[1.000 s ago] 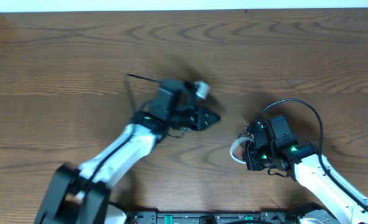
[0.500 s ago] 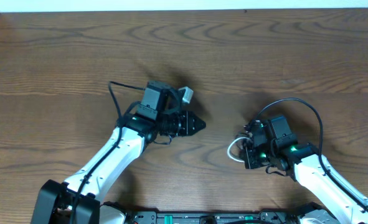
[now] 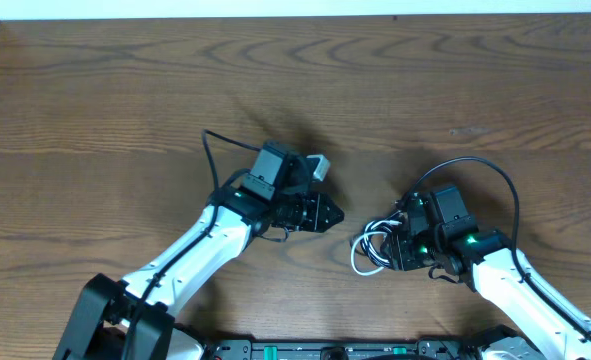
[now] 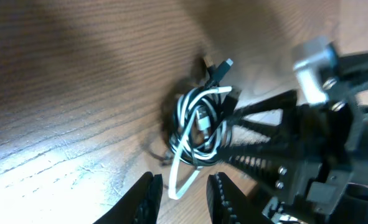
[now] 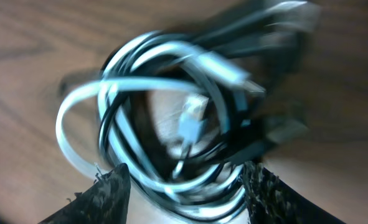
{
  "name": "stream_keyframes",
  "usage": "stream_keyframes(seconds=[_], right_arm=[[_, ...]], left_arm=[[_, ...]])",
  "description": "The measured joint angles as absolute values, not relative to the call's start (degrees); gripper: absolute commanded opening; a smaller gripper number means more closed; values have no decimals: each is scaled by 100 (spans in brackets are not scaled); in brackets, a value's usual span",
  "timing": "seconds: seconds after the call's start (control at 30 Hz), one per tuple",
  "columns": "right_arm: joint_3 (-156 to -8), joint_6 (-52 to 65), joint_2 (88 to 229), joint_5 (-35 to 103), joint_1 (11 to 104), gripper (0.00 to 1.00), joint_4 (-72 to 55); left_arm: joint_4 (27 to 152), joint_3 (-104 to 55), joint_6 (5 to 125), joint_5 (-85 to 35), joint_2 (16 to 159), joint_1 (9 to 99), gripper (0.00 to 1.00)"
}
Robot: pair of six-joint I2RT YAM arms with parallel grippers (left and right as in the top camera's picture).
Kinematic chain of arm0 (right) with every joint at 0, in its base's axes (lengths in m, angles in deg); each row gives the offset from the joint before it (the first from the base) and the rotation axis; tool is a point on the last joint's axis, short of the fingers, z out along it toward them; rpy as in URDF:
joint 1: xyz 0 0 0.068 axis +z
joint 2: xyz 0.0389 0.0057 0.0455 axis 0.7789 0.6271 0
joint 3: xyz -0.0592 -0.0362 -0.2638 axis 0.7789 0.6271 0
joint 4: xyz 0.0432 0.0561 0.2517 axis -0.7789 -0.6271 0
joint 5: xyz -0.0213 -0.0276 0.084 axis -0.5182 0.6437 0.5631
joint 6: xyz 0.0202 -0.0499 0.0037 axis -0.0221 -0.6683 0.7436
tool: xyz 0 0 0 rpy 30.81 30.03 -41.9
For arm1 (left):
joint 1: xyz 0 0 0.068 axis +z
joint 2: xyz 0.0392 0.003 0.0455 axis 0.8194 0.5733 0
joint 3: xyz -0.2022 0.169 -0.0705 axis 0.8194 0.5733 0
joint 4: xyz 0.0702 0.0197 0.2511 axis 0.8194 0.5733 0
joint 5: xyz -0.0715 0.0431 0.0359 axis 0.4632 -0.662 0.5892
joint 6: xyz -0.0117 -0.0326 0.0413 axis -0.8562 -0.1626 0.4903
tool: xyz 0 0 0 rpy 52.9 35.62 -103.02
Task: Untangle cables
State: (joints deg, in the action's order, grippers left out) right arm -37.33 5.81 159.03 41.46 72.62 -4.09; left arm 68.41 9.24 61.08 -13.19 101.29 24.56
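A thick black wire (image 3: 507, 190) arches over the right arm (image 4: 308, 143) above the wooden table (image 3: 125, 90), and from the left wrist that arm's dark frame crowds the coil on one side. The cables (image 3: 372, 250), white and black wound into one small coil, lie on the table between the two arms. The right gripper (image 3: 397, 248) is spread wide around them without pinching, and the left gripper (image 3: 325, 213) is partly open and empty just short of them, one white loop reaching toward its fingertips (image 4: 147, 198).

One white cable (image 5: 64, 130), one black cable (image 4: 216, 70), two end effectors (image 4: 182, 190) (image 5: 184, 199), one wooden table (image 3: 95, 90).
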Motion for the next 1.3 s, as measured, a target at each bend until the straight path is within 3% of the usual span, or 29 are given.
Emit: stream_keyframes(seconds=[0.27,1.07,1.23,1.3], right_arm=[[-3733,727,15627,3795,7262,53,-223],[-3733,1680,15546,3134,7262,50,-776],[-3733,1827,15848,3130,7262,40,-772],[-3733,1879,15999,3121,7262,31,-772]], left_arm=[[6712,924,6226,-1855,10426,2052,36],[6225,924,6246,-2045,11139,1311,37],[6081,924,6246,-2045,11401,1128,36],[6057,924,6232,-2045,11429,1060,25]])
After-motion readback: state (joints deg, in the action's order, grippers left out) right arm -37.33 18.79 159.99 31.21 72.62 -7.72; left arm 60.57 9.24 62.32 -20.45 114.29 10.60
